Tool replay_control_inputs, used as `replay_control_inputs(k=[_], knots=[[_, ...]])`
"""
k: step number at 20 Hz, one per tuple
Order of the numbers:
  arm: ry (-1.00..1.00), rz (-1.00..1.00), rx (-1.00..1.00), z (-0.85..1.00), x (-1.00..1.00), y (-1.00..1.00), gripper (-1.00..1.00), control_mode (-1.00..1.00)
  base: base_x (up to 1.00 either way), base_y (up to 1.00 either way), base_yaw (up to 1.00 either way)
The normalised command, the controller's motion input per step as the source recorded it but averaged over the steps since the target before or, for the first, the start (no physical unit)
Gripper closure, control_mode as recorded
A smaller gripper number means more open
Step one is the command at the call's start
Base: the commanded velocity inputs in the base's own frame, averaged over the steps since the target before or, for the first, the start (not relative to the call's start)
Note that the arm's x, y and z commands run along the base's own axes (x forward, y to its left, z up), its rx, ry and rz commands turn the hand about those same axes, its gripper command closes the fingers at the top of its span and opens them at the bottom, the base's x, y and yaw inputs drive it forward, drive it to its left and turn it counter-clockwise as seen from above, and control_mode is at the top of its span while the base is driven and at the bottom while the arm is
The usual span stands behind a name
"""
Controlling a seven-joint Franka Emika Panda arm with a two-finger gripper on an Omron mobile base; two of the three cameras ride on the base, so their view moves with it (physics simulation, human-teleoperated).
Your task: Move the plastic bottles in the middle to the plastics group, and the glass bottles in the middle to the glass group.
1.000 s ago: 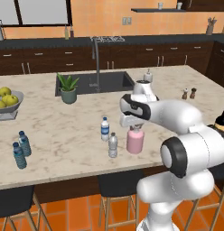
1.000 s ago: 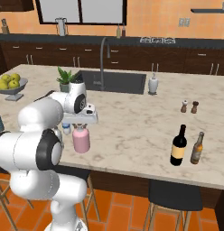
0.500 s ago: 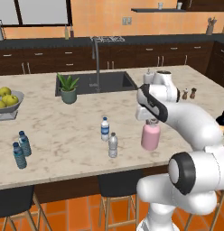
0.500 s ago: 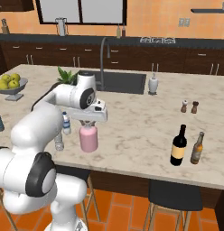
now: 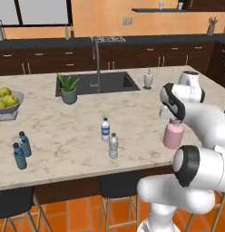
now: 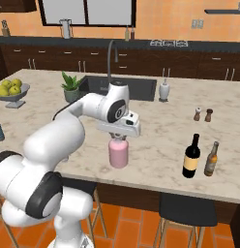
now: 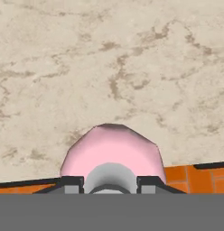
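Note:
My gripper (image 6: 119, 137) is shut on the neck of the squat pink glass bottle (image 6: 118, 153), which hangs upright over the counter near its front edge. The same pink bottle (image 5: 173, 135) shows under my gripper (image 5: 174, 120) in the left base view, and its pink shoulder (image 7: 111, 149) fills the bottom of the hand view. Two clear plastic bottles stand mid-counter: one with a blue label (image 5: 105, 129) and a plain greyish one (image 5: 113, 145). The plastics group (image 5: 21, 149), two blue-capped bottles, stands far left. The glass group, a dark wine bottle (image 6: 191, 156), stands to the right.
A brown bottle (image 6: 211, 159) stands beside the wine bottle, with salt and pepper shakers (image 6: 202, 115) behind. The sink (image 5: 97, 83), a potted plant (image 5: 68, 89), a white soap dispenser (image 5: 148, 79) and a fruit bowl (image 5: 5, 102) lie further back. Stools stand below the counter's front edge.
The arm has carried the pink bottle to the right along the counter's front, away from the two clear bottles and toward the wine bottle. The grip has stayed shut.

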Motion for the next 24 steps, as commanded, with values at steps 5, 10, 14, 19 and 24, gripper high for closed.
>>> replay_control_inputs(k=[5, 10, 14, 19, 24], knots=[[0.0, -0.18, -0.01, -0.02, 0.24, -0.86, 1.0, -1.0, 0.0, 0.0, 0.0], [0.0, -0.14, -0.06, 0.0, 0.56, -0.62, 1.0, -1.0, 0.0, 0.0, 0.0], [0.0, -0.2, -0.03, 0.0, 0.36, -0.44, 1.0, -1.0, 0.0, 0.0, 0.0], [0.0, -0.2, 0.0, 0.0, 0.06, -0.4, 1.0, -1.0, 0.0, 0.0, 0.0], [0.0, -0.17, 0.0, -0.04, 0.0, -0.32, 1.0, -1.0, 0.0, 0.0, 0.0]])
